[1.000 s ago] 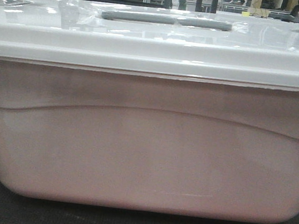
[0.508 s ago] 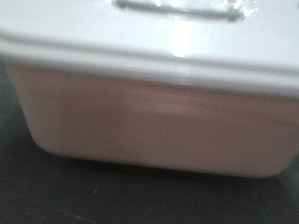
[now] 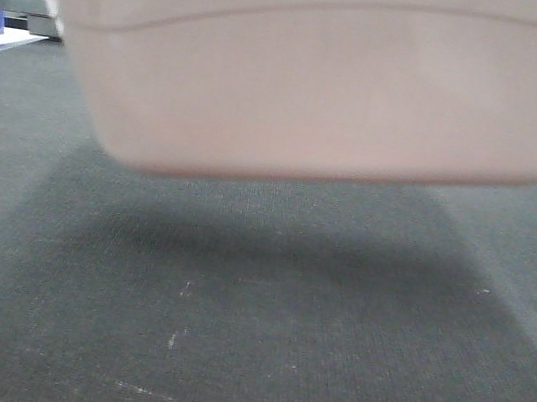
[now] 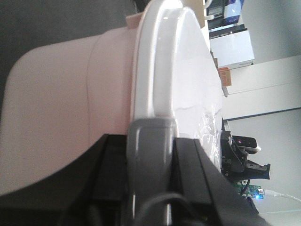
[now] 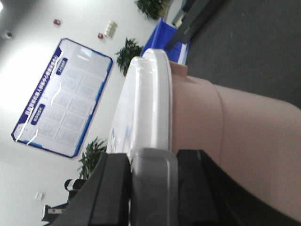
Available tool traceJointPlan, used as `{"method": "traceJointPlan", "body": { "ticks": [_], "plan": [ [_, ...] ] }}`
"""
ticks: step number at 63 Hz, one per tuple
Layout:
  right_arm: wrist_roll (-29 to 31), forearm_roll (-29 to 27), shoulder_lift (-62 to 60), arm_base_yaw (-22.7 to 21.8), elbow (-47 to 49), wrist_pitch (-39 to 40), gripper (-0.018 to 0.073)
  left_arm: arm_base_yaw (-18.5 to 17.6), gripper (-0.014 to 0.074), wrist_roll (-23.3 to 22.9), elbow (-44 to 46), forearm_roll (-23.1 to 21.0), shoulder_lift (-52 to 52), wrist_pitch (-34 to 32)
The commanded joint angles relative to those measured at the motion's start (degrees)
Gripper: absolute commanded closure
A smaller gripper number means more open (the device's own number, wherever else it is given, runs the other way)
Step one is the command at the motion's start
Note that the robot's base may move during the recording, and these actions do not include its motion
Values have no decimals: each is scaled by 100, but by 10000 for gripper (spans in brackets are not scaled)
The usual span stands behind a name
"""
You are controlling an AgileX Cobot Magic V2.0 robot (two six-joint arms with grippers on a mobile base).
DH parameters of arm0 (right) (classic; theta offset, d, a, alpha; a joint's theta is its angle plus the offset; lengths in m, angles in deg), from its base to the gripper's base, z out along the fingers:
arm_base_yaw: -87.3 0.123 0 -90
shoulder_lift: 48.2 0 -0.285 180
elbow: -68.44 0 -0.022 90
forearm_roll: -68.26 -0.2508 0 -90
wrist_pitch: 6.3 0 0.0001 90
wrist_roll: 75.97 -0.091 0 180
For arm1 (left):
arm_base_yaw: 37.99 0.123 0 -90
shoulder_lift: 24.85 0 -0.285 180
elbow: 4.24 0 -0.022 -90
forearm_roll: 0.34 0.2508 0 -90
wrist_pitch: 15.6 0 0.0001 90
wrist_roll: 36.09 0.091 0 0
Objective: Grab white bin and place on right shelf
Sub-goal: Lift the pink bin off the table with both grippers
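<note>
We see the bin point(image 3: 317, 77) hanging above the worktop point(image 3: 228, 337), clear of the mat, with its shadow beneath. Our left hand point(image 4: 150, 143) is clamped on the lid rim at one end. Our right hand point(image 5: 153, 162) grips the rim at the other end.

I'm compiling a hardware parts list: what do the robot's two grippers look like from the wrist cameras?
The left gripper has a smooth grey finger with a rounded tip, flanked by black angular housing blocks. A thin dark cable curves across its base. The right gripper looks the same, grey between matte black, with no cable visible. No markings show on either.
</note>
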Motion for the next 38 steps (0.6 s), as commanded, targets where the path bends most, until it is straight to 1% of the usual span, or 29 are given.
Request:
{"method": "traceJointPlan", "body": {
  "ticks": [1, 8, 18, 24, 31, 38],
  "plan": [
    [33, -742, -261, 140, 197, -1559, 494, -327, 723, -24, 464, -1182, -192, 1397],
    [27, -742, -276, 290, 197, -1485, 494, -601, 723, -24, 928, -1182, -192, 1358],
    [-110, -742, -358, 461, 197, -1245, 494, -861, 723, -24, 1517, -1182, -192, 1128],
    [-239, -742, -466, 474, 205, -1084, 494, -932, 723, -24, 1710, -1182, -192, 887],
    [-326, -742, -620, 474, 299, -937, 494, -933, 723, -24, 1738, -1182, -192, 642],
    [-356, -742, -722, 474, 565, -886, 494, -933, 722, -24, 1738, -1158, -192, 567]
  ]
}}
